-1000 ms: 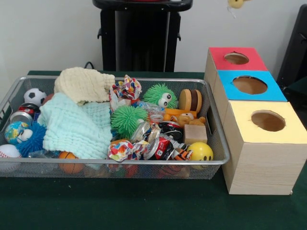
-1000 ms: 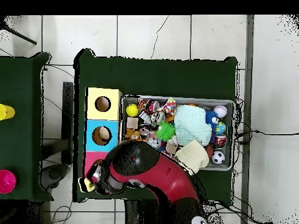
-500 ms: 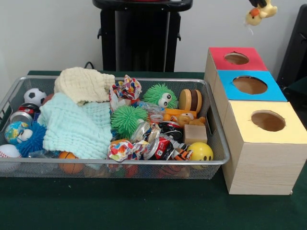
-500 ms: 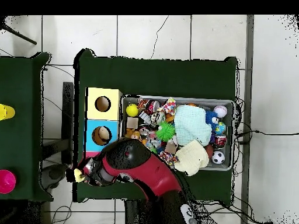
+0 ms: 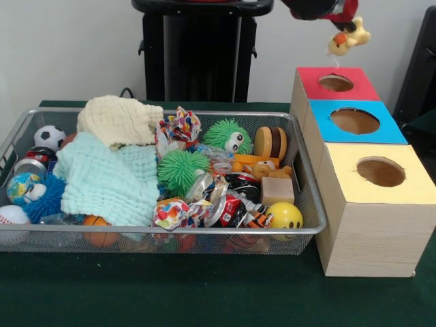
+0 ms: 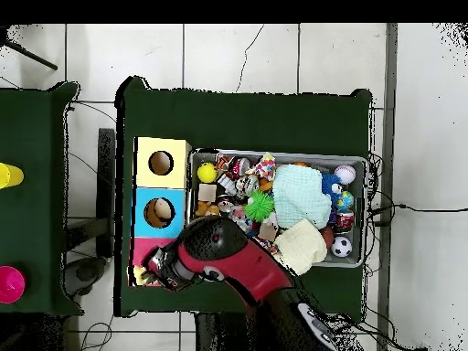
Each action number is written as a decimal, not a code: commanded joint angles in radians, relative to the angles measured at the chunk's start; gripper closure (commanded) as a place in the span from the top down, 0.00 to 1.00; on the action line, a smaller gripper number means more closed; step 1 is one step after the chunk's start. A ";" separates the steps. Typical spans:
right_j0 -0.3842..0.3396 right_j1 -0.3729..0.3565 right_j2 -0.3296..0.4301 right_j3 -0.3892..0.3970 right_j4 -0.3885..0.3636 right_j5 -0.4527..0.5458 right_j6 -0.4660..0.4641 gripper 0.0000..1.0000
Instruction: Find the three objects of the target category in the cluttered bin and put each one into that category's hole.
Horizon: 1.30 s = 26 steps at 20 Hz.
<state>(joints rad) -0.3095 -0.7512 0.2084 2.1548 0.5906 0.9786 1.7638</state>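
Gripper (image 5: 338,27): pinching a small yellow plush toy (image 5: 346,38), which dangles below it.
Toy position: in the air just above the red box (image 5: 354,87), slightly right of its hole (image 5: 336,82).
Risk: released off-centre, the swinging toy may catch the rim and fall behind the box.
Bin (image 5: 308,204): cluttered, at left.

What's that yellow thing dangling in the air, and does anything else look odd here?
A small yellow toy hangs from the gripper above the red box, near its hole. Otherwise only the bin is messy: cloths lie heaped over balls and wrappers. Nothing looks spilled onto the table or broken.
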 commanded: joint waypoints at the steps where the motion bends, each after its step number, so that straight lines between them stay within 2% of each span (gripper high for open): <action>1: -0.084 0.079 0.096 -0.046 -0.094 -0.030 -0.170 0.00; 6: -0.143 0.069 0.149 -0.056 -0.144 0.017 -0.171 0.00; 8: -0.160 0.089 0.162 -0.066 -0.164 0.024 -0.159 0.00; 11: -0.182 0.093 0.199 -0.053 -0.164 0.032 -0.157 0.00; 16: -0.212 0.114 0.258 -0.055 -0.162 0.032 -0.147 0.00; 26: -0.279 0.081 0.405 -0.015 -0.094 0.013 -0.130 0.00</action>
<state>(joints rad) -0.5462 -0.6704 0.4600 2.1541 0.4517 0.9786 1.7638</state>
